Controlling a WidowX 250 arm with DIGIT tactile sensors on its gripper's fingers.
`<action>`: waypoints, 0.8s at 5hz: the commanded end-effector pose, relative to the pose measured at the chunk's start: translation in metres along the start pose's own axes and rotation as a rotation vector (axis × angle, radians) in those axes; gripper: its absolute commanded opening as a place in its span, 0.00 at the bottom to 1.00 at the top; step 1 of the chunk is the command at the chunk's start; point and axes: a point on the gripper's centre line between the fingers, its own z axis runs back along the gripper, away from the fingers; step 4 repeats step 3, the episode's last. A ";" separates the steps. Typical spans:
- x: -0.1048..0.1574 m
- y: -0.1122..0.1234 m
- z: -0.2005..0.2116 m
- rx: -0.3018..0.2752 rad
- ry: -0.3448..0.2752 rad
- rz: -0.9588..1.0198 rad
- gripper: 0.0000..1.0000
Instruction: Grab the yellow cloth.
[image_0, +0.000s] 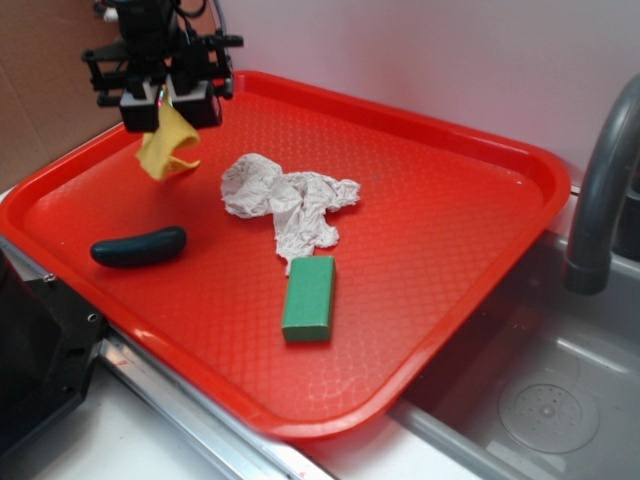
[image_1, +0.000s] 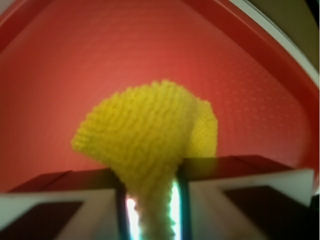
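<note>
Your gripper (image_0: 168, 97) is clamped down on the yellow cloth (image_0: 166, 146), with the jaws pinching a narrow bunch of fabric at the top so the rest hangs loose below. In the wrist view you can see the yellow cloth (image_1: 150, 145) squeezed into the slot between the two pads and fanning out beyond them, which is why it looks like a little flag. It hangs over the far left corner of the red tray (image_0: 450, 180), and as far as I can tell it's clear of the surface. The crumpled white paper towel (image_0: 285, 200) sits near the tray's middle, the green block (image_0: 309, 298) toward the near edge, and the dark oblong thing (image_0: 139, 246) by the left edge, all well apart from the grasp. Looks to me like the grab is basically done.
</note>
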 end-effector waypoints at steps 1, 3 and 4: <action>-0.026 0.004 0.101 -0.248 0.079 -0.422 0.00; -0.032 0.015 0.123 -0.293 0.161 -0.359 0.00; -0.032 0.015 0.123 -0.293 0.161 -0.359 0.00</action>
